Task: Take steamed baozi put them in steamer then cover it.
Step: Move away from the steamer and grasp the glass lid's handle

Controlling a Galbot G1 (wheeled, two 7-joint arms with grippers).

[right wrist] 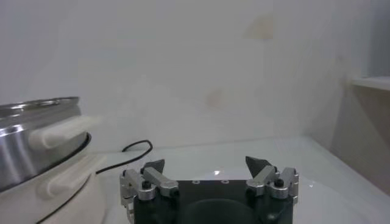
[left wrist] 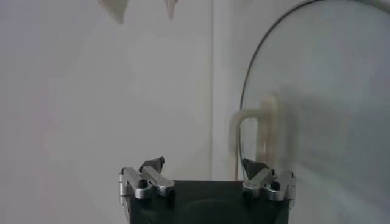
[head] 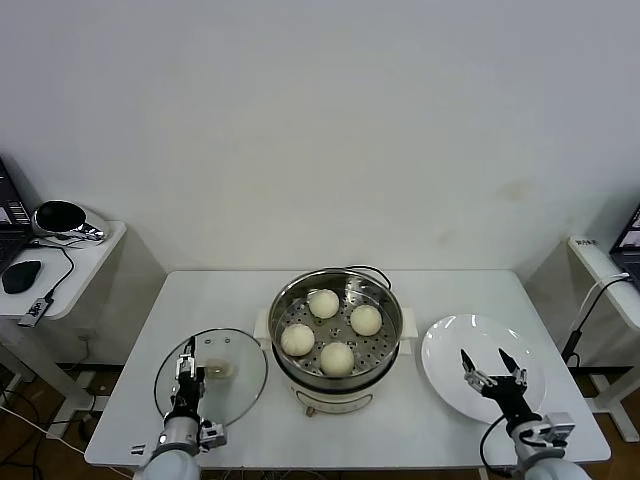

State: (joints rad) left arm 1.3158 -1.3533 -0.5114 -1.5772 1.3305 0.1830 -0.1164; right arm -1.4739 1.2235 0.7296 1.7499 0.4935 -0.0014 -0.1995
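The steamer (head: 336, 345) stands mid-table, uncovered, with four baozi (head: 337, 357) on its tray. To its left the cover (head: 211, 375) lies flat, handle up; the left gripper (head: 188, 377) hovers there, fingers spread. To its right, the right gripper (head: 493, 368), spread, hovers over the white plate (head: 445, 350). No writing legible.

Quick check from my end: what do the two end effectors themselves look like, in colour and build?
They look like a matching pair. The left end effector and right end effector each have a black body, two silver metal linkage pieces with dark screws, and short black pointed fingertips. Below each, the head view shows a silver-grey wrist collar. A black cable curves from the right one's wrist; no markings are visible on them.
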